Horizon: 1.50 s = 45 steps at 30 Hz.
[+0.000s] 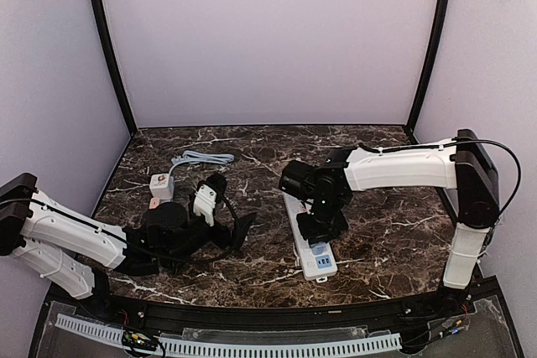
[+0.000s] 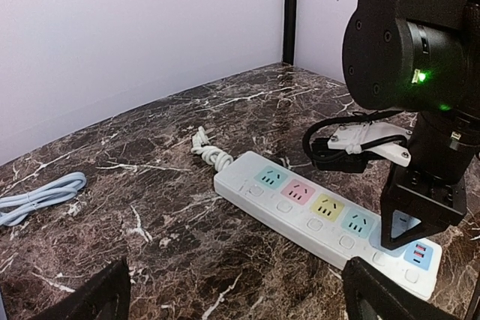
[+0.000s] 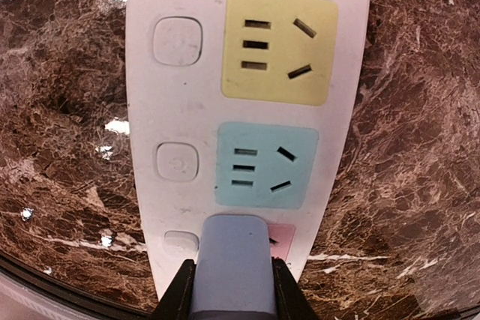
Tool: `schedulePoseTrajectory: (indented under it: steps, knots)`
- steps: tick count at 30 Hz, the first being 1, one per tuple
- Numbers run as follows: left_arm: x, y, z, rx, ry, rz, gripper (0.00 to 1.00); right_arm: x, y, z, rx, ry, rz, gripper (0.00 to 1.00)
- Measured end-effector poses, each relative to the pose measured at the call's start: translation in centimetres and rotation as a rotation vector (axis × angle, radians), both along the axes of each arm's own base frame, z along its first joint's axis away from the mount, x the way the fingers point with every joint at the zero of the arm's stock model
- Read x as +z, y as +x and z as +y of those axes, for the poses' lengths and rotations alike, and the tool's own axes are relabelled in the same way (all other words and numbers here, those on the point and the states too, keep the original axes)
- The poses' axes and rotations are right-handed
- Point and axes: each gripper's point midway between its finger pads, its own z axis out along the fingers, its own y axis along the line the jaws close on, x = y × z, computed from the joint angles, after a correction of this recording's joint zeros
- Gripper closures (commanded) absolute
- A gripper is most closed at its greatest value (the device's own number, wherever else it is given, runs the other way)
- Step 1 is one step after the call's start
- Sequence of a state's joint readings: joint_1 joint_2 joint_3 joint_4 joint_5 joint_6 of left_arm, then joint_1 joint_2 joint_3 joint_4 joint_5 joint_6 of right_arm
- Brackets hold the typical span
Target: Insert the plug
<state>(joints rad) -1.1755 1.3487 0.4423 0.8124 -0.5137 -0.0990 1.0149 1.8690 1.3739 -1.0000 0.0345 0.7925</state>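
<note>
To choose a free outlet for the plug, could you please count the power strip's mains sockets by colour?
Green socket: 1
Pink sockets: 2
Yellow socket: 1
Blue socket: 1
Total: 5

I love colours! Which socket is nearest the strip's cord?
The teal socket, right beside the knotted cord; the pink sockets, yellow socket and light-blue socket lie further along.

white power strip (image 2: 300,207) lying slantwise on the dark marble table (image 2: 150,148), coloured sockets in a row, its white cord (image 2: 210,154) bunched at the far end. the right gripper (image 2: 411,234) points straight down at the strip's other end beside the blue panel, a green light (image 2: 418,76) glowing on the wrist above. left gripper (image 2: 240,294) spread wide, a tip in each bottom corner, and a pale blue cable (image 2: 37,198) at the left edge.
</note>
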Motion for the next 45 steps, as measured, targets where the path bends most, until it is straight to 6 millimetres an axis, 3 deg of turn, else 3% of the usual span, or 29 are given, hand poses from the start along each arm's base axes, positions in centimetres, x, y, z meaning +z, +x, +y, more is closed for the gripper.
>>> schedulePoseTrajectory:
  steps: [13, 17, 19, 21, 24, 26, 30, 33, 37, 41, 45]
  knots:
    - [0.6, -0.1, 0.2, 0.001, -0.020, -0.004, 0.01, -0.7, -0.2, -0.2, -0.031, -0.041, -0.024, 1.00]
    - [0.6, -0.1, 0.2, 0.002, -0.024, -0.001, 0.01, -0.5, -0.2, -0.1, -0.036, -0.025, -0.036, 0.89]
    - [0.6, -0.1, 0.2, 0.002, -0.025, -0.001, 0.01, -0.2, -0.1, 0.0, -0.036, -0.010, -0.044, 0.79]
    - [0.6, -0.1, 0.2, 0.002, -0.025, 0.000, 0.01, 0.0, 0.0, 0.1, -0.036, -0.003, -0.049, 0.52]
    - [0.6, -0.1, 0.2, 0.002, -0.025, 0.000, 0.01, -0.8, 0.3, 0.4, -0.037, 0.001, -0.062, 0.24]
    - [0.6, -0.1, 0.2, 0.002, -0.025, 0.000, 0.01, -0.7, 0.7, 0.9, -0.021, 0.012, -0.083, 0.13]
    - [0.6, -0.1, 0.2, 0.001, -0.025, 0.000, 0.01, -0.4, 0.8, 1.0, -0.018, 0.009, -0.098, 0.01]
    - [0.6, -0.1, 0.2, 0.001, -0.025, 0.000, 0.01, 1.0, 1.5, 1.7, -0.009, 0.030, -0.127, 0.01]
    - [0.6, -0.1, 0.3, 0.005, -0.025, 0.000, 0.01, 4.8, 2.8, 2.4, -0.014, 0.078, -0.208, 0.01]
    - [0.6, 0.1, 0.5, 0.018, -0.025, -0.001, 0.01, 8.5, 3.8, 1.9, -0.030, 0.110, -0.309, 0.01]
    - [0.1, 0.6, 1.4, 0.076, -0.010, 0.011, 0.01, 10.6, 4.4, 1.1, -0.036, 0.133, -0.387, 0.01]
